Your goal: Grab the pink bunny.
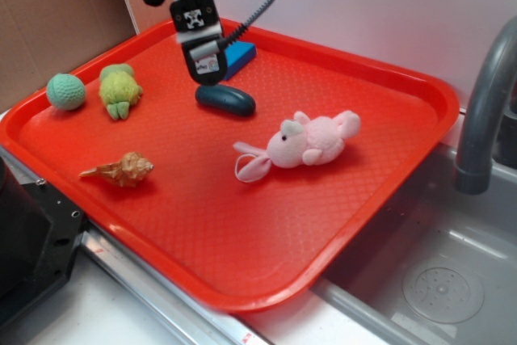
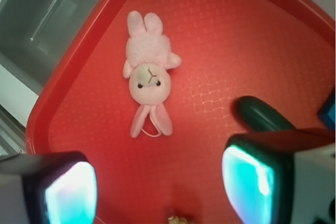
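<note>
I see the pink bunny [image 1: 305,144] lying flat near the middle of the red plastic tray [image 1: 242,280], bare waffle-textured floor all around it and the raised rim well off. My gripper [image 2: 160,184] hangs above the dark oval object [image 1: 225,99] with its jaws spread wide, holding nothing. Its square black-and-white tag is plainly visible. The green plush toy [image 1: 119,90], knitted ball [image 1: 65,91] and spiny shell [image 1: 123,170] sit apart on the tray.
</note>
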You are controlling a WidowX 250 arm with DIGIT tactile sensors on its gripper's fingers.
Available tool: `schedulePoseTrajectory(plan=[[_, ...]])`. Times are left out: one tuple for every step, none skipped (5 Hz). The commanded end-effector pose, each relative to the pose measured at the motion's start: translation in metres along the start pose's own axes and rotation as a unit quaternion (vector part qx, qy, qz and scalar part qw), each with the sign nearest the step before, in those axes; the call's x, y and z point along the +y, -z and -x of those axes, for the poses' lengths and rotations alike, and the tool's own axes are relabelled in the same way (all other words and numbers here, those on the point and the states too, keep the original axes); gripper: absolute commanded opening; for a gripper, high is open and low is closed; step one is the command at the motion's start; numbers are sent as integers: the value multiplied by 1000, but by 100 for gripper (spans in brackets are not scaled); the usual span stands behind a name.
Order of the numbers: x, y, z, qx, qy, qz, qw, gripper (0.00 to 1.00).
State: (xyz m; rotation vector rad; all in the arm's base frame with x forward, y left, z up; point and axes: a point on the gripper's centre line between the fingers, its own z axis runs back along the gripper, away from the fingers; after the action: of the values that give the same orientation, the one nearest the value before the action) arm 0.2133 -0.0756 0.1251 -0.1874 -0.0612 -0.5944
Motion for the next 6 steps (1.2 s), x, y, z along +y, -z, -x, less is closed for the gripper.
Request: schedulePoseTrajectory(plan=[[-8,31,-51,-21,32,-37,999,100],[-3,56,-59,7,38,-36,999,100],[-5,74,-66,10,48,-28,998,100],[-9,90,-81,26,72,-26,997,100],[-26,98,-86,43,96,-24,994,100],[-23,98,-87,45,90,-29,995,0]])
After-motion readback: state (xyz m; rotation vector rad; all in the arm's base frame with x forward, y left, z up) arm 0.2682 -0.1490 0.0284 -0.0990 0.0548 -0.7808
